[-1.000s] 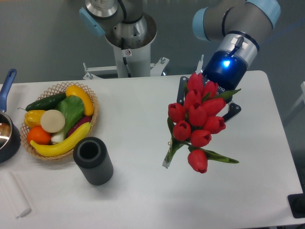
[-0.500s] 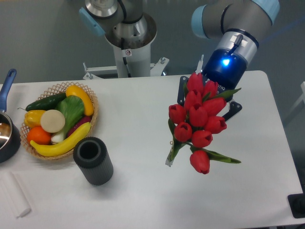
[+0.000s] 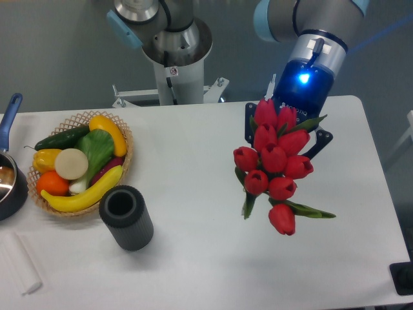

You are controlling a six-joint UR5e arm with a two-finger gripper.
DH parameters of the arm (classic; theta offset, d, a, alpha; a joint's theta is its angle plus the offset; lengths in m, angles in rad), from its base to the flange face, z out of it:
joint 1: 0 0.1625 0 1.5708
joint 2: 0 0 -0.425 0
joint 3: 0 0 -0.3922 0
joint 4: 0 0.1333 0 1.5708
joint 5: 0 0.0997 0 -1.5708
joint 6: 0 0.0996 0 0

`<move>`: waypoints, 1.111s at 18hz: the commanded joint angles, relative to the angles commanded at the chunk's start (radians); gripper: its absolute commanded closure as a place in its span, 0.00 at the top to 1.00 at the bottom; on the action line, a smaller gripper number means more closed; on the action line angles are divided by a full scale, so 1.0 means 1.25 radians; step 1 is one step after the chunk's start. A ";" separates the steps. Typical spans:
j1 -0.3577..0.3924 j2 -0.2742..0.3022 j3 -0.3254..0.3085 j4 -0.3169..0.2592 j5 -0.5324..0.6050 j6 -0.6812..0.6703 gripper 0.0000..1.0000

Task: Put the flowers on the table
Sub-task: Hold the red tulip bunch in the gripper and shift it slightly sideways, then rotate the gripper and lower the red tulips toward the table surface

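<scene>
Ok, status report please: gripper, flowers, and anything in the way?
Gripper shut on flowers, fingers mostly hidden behind blooms. Bunch held over right half of table. Cylinder and basket far left, not in the way.

Red tulips, green leaves on the flowers (image 3: 276, 169), against the plain white table (image 3: 193, 168). Blue light glows on the gripper (image 3: 287, 132), its fingers dark, perhaps black. Dark grey cylinder (image 3: 126, 217) near the table's front-left; tan basket (image 3: 76, 120) holds yellow, green, orange.
</scene>
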 joint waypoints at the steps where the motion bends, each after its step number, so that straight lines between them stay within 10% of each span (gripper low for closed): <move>1: -0.009 0.001 -0.001 -0.001 0.021 0.000 0.45; 20: -0.223 -0.076 -0.056 -0.009 0.588 0.171 0.45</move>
